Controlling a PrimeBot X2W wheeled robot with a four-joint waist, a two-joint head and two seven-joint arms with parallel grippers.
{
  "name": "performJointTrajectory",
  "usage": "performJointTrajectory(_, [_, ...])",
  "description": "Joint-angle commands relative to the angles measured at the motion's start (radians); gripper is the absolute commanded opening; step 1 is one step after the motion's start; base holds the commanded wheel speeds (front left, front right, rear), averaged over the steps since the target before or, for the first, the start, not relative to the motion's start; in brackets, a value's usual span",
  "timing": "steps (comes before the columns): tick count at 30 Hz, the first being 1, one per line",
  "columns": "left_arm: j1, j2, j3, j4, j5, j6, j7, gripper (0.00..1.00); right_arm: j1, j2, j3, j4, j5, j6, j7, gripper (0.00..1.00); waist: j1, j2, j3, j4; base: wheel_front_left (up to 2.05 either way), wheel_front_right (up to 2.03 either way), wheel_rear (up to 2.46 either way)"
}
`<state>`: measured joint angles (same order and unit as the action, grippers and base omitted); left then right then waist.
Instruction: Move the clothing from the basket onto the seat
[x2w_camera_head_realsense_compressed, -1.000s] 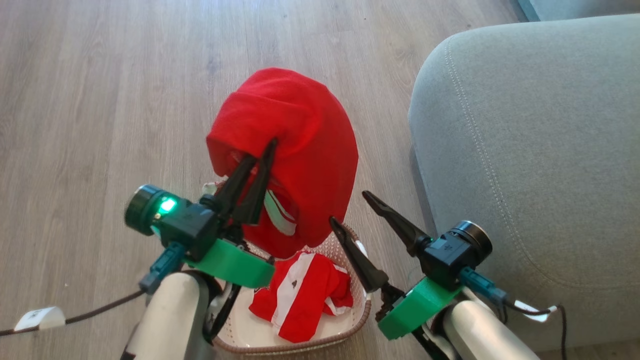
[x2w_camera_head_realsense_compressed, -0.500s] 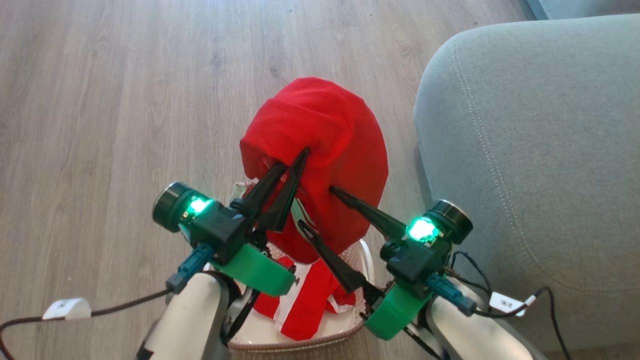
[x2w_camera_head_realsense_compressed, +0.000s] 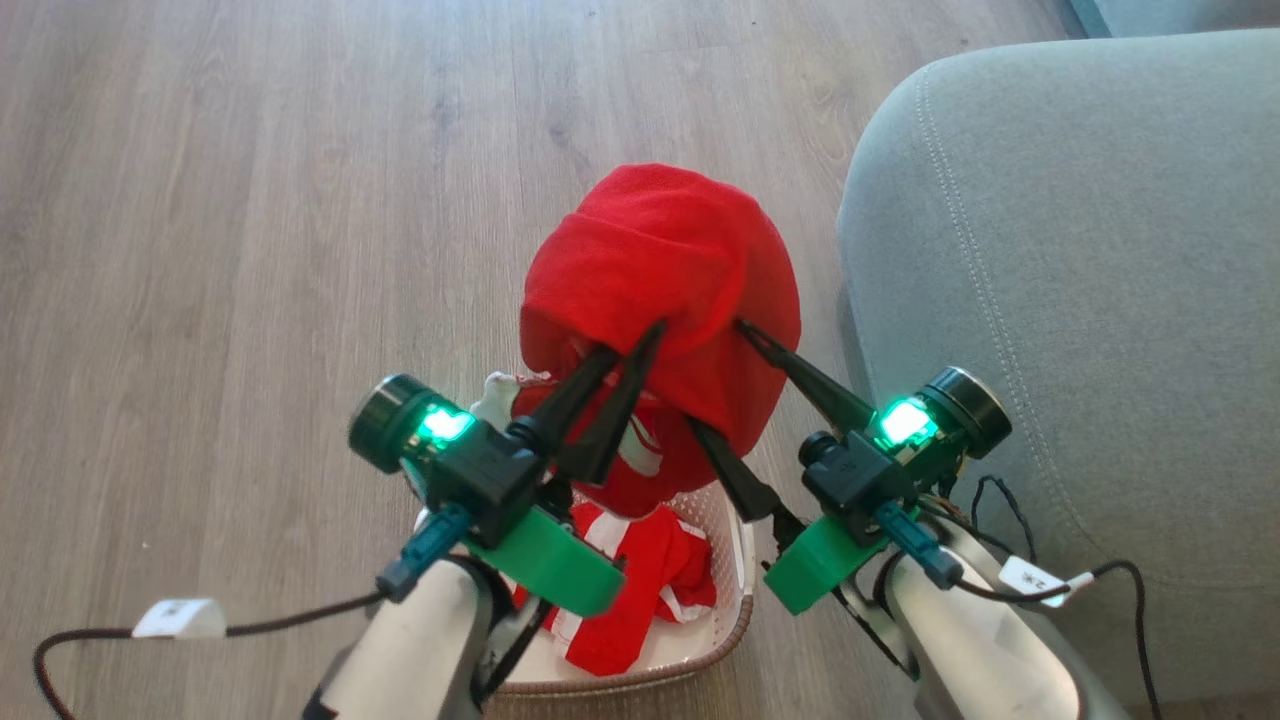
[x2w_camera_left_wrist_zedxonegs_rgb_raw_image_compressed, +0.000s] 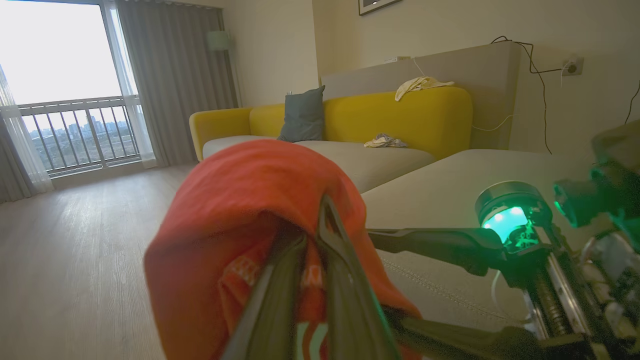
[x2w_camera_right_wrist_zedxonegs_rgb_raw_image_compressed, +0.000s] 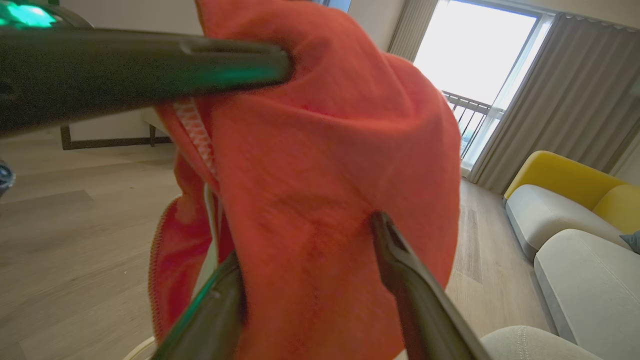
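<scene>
Left gripper (x2w_camera_head_realsense_compressed: 636, 337) is found clenched on a fold of one red garment (x2w_camera_head_realsense_compressed: 660, 250), which is held clear of the basket (x2w_camera_head_realsense_compressed: 745, 560), above its far edge and just beside the left edge of the seat (x2w_camera_head_realsense_compressed: 1080, 280). Right gripper (x2w_camera_head_realsense_compressed: 715, 372) is found spread wide, its jaws set either side of the hanging cloth without being closed on it. A second red-and-white garment (x2w_camera_head_realsense_compressed: 665, 560) is left lying in the basket. No part of either garment is yet laid on the seat. The hold is judged slight: only a small pinch of cloth is taken and the bulk is draped loosely, so the garment could be shed onto the floor (x2w_camera_head_realsense_compressed: 250, 200) if the arm is swung sharply. Should the right jaws be closed carelessly, a loose layer might be missed or the left gripper struck. The trailing lower hem could be caught on the basket rim or dragged against the seat's edge during transfer, whereby the basket may be tipped.
</scene>
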<state>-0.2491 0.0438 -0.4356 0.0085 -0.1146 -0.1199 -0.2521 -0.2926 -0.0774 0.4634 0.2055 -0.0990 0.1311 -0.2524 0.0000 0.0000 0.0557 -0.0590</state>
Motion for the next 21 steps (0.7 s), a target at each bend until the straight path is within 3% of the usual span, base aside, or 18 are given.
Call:
performJointTrajectory(1, [-0.060,0.006,0.016,-0.042,-0.006,-0.001,-0.010,0.00,-0.008,0.022,0.003,-0.020,-0.012,0.000,-0.009,1.00,0.0000,0.0000,0.001,0.004,0.00,0.00,0.00])
performJointTrajectory(8, [-0.055,0.006,-0.052,-0.030,-0.008,-0.006,-0.010,0.00,-0.019,0.026,0.001,0.036,-0.040,0.000,-0.009,1.00,0.0000,0.0000,-0.009,0.016,0.00,0.00,0.00])
performJointTrajectory(15, [-0.053,0.006,-0.094,-0.015,-0.012,-0.009,-0.010,0.00,-0.030,0.027,0.004,0.052,0.006,0.000,-0.009,1.00,0.0000,0.0000,-0.017,0.025,0.00,0.00,0.00])
performJointTrajectory(16, [-0.052,0.006,-0.096,-0.013,-0.013,-0.009,-0.010,0.00,-0.027,0.027,-0.001,0.055,0.025,0.000,-0.009,0.65,0.0000,0.0000,-0.019,0.026,0.00,0.00,0.00])
performJointTrajectory(17, [-0.050,0.006,-0.096,-0.009,-0.015,-0.009,-0.010,0.00,-0.025,0.027,-0.004,0.057,0.042,0.000,-0.009,0.18,0.0000,0.0000,-0.021,0.026,0.00,0.00,0.00])
performJointTrajectory(18, [-0.048,0.006,-0.095,-0.007,-0.017,-0.009,-0.010,0.00,-0.023,0.027,-0.006,0.057,0.062,0.000,-0.009,0.00,0.0000,0.0000,-0.022,0.027,0.00,0.00,0.00])
performJointTrajectory(21, [-0.040,0.006,-0.082,-0.005,-0.042,-0.010,-0.010,0.00,-0.021,0.027,-0.009,0.043,0.098,0.000,-0.009,0.00,0.0000,0.0000,-0.025,0.028,0.00,0.00,0.00])
